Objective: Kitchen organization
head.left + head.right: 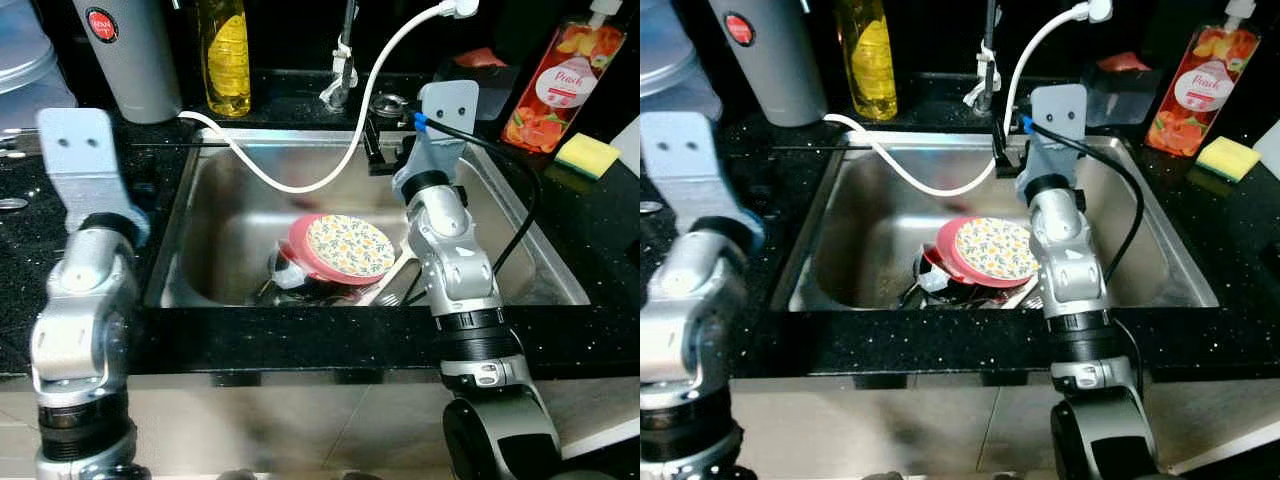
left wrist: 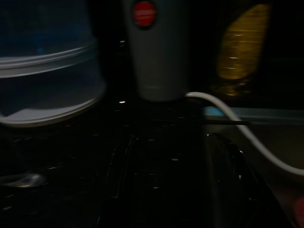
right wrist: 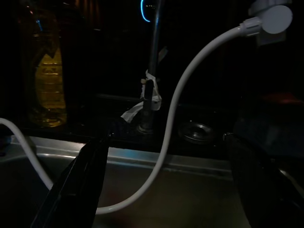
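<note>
Dishes are sitting piled at the front of the steel sink (image 1: 230, 190): a pink plate (image 1: 345, 248) with a flowered face is leaning on dark items beneath it that I cannot make out, and a fork (image 1: 392, 293) is poking out beside them. My right arm is covering part of the pile. My right hand (image 3: 166, 190) is hovering over the sink near the faucet (image 3: 153, 71), its fingers (image 3: 78, 183) spread wide, with the white hose (image 1: 330, 165) looping between them. My left hand (image 2: 173, 185) is hanging above the black tabletop (image 1: 20, 240), facing a grey canister (image 2: 159, 47), fingers apart though lost in darkness. A yellow bottle (image 1: 227, 55) and a clear lid (image 2: 47, 85) are showing dimly and blurred.
</note>
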Controlling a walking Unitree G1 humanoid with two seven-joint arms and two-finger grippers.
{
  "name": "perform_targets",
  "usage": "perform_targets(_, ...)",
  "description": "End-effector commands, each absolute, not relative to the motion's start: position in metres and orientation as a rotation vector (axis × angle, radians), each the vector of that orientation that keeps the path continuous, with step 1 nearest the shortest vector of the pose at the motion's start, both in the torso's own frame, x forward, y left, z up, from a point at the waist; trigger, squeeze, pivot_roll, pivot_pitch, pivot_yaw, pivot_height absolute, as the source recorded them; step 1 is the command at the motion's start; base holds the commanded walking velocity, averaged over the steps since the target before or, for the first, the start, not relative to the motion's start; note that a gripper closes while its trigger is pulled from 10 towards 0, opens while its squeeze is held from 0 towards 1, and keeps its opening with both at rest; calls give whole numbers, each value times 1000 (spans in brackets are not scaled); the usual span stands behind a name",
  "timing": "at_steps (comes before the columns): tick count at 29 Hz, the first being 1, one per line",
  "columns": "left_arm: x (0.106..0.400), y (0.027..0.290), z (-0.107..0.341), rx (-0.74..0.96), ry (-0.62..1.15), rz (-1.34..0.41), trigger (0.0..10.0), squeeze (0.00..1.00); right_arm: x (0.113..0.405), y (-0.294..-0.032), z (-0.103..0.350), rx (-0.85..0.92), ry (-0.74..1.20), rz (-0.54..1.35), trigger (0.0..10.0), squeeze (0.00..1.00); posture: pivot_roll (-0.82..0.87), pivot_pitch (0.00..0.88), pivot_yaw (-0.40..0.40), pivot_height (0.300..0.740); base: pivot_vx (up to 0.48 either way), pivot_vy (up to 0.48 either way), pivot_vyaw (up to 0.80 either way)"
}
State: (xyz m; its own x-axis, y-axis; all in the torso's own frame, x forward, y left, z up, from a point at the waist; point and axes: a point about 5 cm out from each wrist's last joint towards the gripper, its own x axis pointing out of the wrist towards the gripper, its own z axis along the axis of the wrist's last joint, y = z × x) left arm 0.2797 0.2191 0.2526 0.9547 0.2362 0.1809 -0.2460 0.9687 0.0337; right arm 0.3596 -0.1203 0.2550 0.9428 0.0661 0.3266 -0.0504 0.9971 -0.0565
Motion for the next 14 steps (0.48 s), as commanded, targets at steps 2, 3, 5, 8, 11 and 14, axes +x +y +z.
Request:
perform_targets(2, 280, 224, 249, 71, -166, 261, 10000, 0, 361, -116, 260, -43, -351, 73, 10000, 0, 157, 7, -39, 740, 0, 405, 0)
perform_targets(3, 281, 223, 249, 70, -164, 254, 10000, 0, 361, -115, 260, -43, -351, 72, 10000, 0, 157, 7, -39, 740, 0, 480, 0)
perform_targets(5, 281, 222, 249, 69, -164, 249, 10000, 0, 360, -115, 260, -44, -350, 72, 10000, 0, 157, 7, -39, 740, 0, 480, 0)
perform_targets(8, 282, 221, 248, 64, -162, 243, 10000, 0, 358, -117, 257, -47, -344, 69, 10000, 0, 152, 8, -37, 740, 0, 480, 0)
perform_targets(11, 283, 219, 247, 61, -158, 234, 10000, 0, 358, -119, 257, -50, -342, 63, 10000, 0, 152, 8, -37, 740, 0, 480, 0)
perform_targets(14, 285, 218, 247, 61, -157, 228, 10000, 0, 357, -120, 257, -51, -343, 57, 10000, 0, 135, 4, -27, 740, 0, 480, 0)
